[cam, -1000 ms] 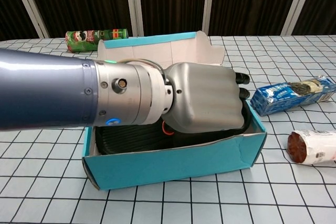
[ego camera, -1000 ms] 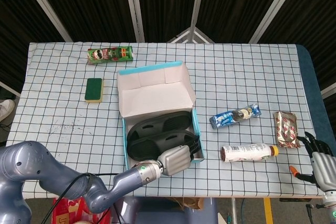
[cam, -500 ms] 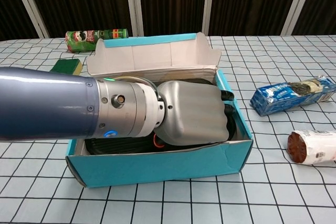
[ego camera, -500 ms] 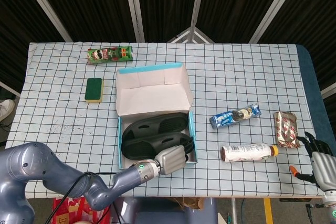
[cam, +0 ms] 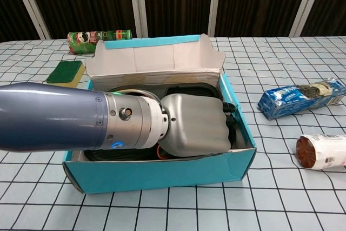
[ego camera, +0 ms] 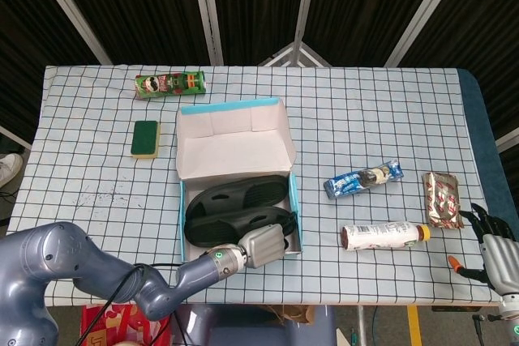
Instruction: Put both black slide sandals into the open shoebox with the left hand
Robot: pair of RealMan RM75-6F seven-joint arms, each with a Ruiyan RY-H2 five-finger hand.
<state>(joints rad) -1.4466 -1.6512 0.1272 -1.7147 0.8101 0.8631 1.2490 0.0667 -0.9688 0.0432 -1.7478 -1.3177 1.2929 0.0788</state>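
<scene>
Inside the open shoebox [ego camera: 280,169], near the worktop's [ego camera: 97,168] front edge, both black slide sandals [ego camera: 237,198] lie side by side. Left hand [cam: 194,123] rests on the nearer sandal; grip cannot be determined. Right hand [ego camera: 496,253], front right corner, fingers apart, holds nothing.

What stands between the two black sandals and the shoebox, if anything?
Nothing visible does. Both black sandals already lie inside the open shoebox, and the left hand rests in the box on the near sandal, fingers hidden.
</scene>
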